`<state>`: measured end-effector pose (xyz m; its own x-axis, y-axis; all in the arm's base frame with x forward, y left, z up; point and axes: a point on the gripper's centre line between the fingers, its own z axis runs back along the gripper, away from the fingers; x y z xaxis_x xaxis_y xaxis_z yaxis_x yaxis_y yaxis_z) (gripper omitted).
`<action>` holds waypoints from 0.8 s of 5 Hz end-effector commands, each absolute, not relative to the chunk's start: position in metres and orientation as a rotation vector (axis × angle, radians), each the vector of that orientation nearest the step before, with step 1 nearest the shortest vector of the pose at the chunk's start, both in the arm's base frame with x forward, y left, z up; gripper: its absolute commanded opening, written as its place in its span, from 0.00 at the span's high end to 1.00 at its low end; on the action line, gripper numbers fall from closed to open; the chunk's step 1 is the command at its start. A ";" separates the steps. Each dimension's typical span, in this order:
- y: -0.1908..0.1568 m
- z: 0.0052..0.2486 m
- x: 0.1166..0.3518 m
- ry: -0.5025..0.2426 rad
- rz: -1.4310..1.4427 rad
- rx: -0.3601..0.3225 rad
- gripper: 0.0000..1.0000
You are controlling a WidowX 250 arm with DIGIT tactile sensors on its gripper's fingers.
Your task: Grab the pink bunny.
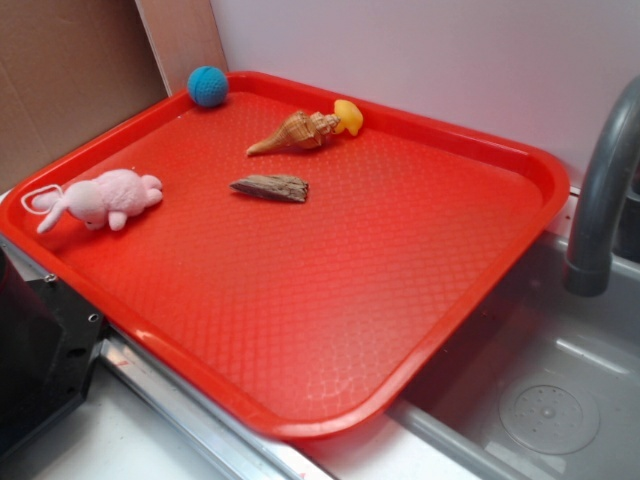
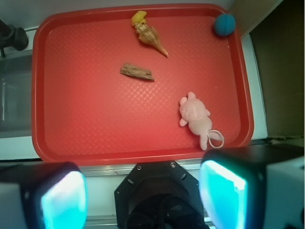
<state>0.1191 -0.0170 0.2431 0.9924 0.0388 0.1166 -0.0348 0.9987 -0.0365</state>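
Wrist view: gripper (image 2: 143, 191) jaws spread wide and empty above the red tray (image 2: 95, 119); the pink bunny (image 2: 195, 117) lies ahead of the right jaw, untouched

The gripper (image 2: 143, 191) is cut off by the wrist view's bottom edge — fingers (image 2: 62, 195) blurred.

kitchen-like: sink (image 1: 560, 400) and faucet (image 1: 600, 190).
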 end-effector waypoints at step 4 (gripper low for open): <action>0.079 0.109 0.148 -0.116 -0.061 0.128 0.00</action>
